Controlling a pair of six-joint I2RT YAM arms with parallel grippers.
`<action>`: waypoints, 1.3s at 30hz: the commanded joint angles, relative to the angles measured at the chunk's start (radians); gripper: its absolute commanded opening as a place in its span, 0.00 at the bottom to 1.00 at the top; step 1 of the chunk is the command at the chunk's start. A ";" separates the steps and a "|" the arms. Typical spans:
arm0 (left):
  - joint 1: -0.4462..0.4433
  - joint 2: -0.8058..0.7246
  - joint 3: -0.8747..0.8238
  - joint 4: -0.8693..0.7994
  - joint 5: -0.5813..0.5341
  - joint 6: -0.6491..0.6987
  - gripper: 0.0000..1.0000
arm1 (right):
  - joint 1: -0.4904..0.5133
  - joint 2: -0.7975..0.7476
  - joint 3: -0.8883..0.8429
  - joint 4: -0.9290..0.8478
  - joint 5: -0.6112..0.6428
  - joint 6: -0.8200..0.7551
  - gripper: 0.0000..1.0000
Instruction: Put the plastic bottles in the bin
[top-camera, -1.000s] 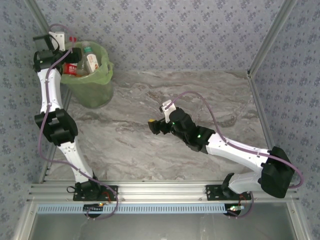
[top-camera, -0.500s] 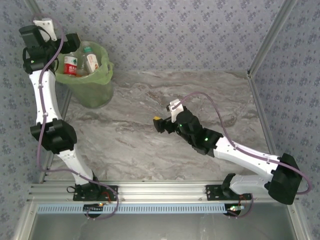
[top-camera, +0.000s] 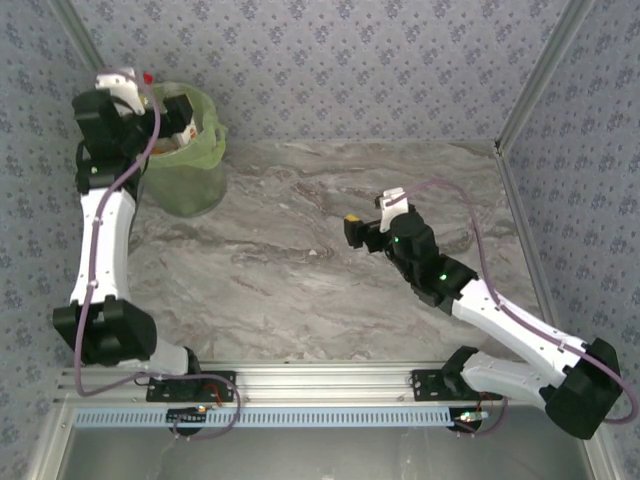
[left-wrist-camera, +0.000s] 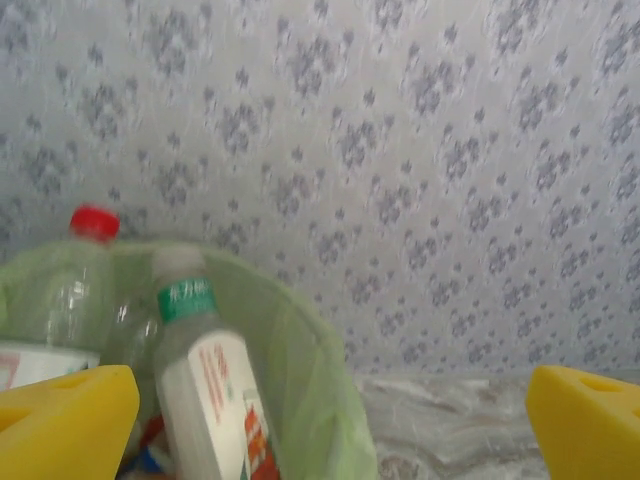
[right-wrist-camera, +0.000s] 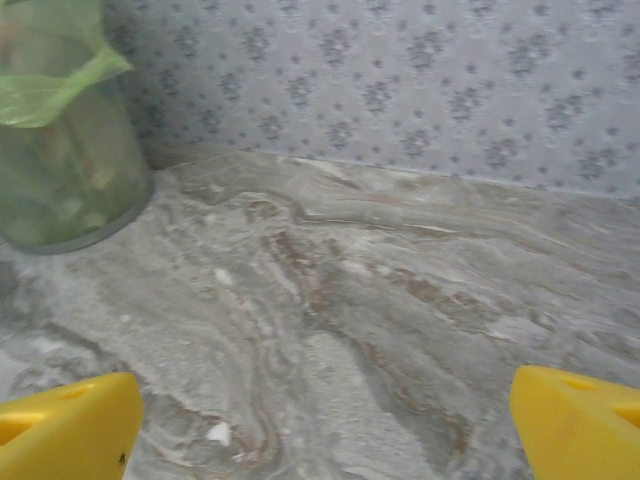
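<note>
The light-green bin (top-camera: 190, 165) stands at the table's far left corner, its lime liner (left-wrist-camera: 315, 385) folded over the rim. Several plastic bottles stand inside it. In the left wrist view I see a clear bottle with a red cap (left-wrist-camera: 93, 224) and a white-labelled bottle with a green band (left-wrist-camera: 205, 395). My left gripper (top-camera: 140, 105) hangs over the bin's left rim. Its jaws (left-wrist-camera: 325, 430) are open and hold nothing. My right gripper (top-camera: 356, 232) hovers open over the bare table centre, far from the bin (right-wrist-camera: 60, 150), its yellow fingertips (right-wrist-camera: 65, 430) wide apart.
The marble table top (top-camera: 330, 270) stretches between the bin and the right arm. Patterned walls (top-camera: 350, 60) close off the back and both sides. A metal rail (top-camera: 320, 380) runs along the near edge, where the arm bases sit.
The left wrist swung out to the left, then back over the bin's left rim, with its jaws opening wider. The right gripper moved to the right, away from the bin.
</note>
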 joint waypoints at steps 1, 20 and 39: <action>-0.007 -0.094 -0.166 0.203 -0.087 -0.072 0.99 | -0.064 -0.037 -0.028 -0.054 0.006 -0.008 0.97; -0.012 -0.411 -0.912 0.343 -0.324 -0.074 0.99 | -0.561 -0.061 -0.197 0.045 -0.020 0.019 0.99; -0.029 0.011 -1.170 0.972 -0.254 0.090 1.00 | -0.779 0.089 -0.309 0.208 -0.163 -0.012 0.99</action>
